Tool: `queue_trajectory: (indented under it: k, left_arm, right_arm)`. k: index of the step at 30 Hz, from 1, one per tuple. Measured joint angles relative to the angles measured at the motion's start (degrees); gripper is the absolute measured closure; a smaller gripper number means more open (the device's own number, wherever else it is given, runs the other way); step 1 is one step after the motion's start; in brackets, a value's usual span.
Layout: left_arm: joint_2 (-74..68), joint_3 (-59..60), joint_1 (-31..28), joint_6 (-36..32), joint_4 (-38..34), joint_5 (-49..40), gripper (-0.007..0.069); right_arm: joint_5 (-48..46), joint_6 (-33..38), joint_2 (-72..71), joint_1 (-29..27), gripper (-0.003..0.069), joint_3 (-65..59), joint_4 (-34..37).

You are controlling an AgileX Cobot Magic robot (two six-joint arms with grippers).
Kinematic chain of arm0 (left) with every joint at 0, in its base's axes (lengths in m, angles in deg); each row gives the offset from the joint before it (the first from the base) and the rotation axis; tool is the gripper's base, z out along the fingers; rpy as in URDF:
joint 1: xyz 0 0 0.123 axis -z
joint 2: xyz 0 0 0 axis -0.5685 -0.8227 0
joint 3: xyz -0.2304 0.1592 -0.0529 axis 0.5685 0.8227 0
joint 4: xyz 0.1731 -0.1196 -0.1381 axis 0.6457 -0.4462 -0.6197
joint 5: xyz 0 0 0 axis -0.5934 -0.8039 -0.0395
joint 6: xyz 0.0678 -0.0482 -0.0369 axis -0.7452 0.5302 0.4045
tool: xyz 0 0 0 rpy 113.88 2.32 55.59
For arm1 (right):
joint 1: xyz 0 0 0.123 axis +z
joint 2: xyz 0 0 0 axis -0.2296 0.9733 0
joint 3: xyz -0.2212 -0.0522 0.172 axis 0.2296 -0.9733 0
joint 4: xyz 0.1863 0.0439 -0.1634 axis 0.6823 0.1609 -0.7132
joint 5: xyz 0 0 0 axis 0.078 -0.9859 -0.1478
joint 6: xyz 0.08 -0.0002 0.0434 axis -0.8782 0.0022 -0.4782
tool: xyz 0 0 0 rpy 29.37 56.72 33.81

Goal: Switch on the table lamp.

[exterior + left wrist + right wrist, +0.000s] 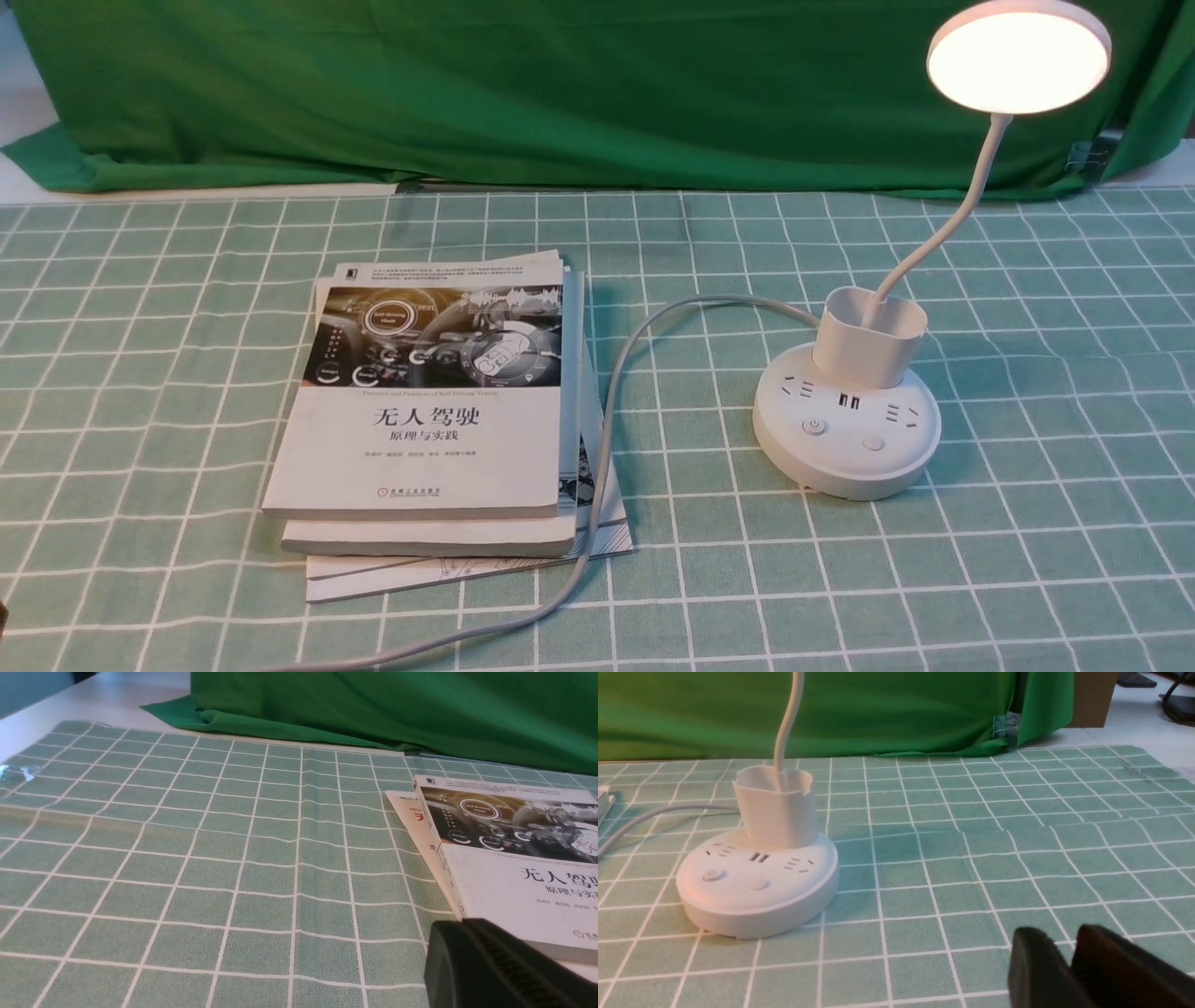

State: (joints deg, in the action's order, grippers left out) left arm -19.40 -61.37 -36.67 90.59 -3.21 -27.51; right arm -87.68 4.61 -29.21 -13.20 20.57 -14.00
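The left gripper (504,966) sits low just beside the stacked books (439,420), shut on nothing. Right of the books stands the table lamp (847,431), its disc head (1019,56) glowing, so the task looks done. The right gripper (1069,970), fingers part open around nothing, should stay clear of the base buttons (713,875)

We saw evenly bright, soft light in all three views. The white plastic table lamp (848,425) glowed, its disc head nearly blown out in the front view. Its round base cast a soft shadow on the green checked tablecloth (952,858). Each black gripper (1069,966) sat blurred and dark at the frame edge of its wrist view.
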Motion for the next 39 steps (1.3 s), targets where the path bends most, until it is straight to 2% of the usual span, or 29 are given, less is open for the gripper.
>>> queue_trajectory:
  k: [11,39]
  left_arm:
    - [0.72,0.00,0.00,0.00,0.00,0.06,0.0603]
    - [1.06,0.00,0.00,0.00,0.00,0.11,0.0603]
  right_arm:
    - [-0.05,0.00,0.00,0.00,0.0426,0.00,0.00]
    - [-0.13,0.00,0.00,0.00,0.0422,0.00,0.00]
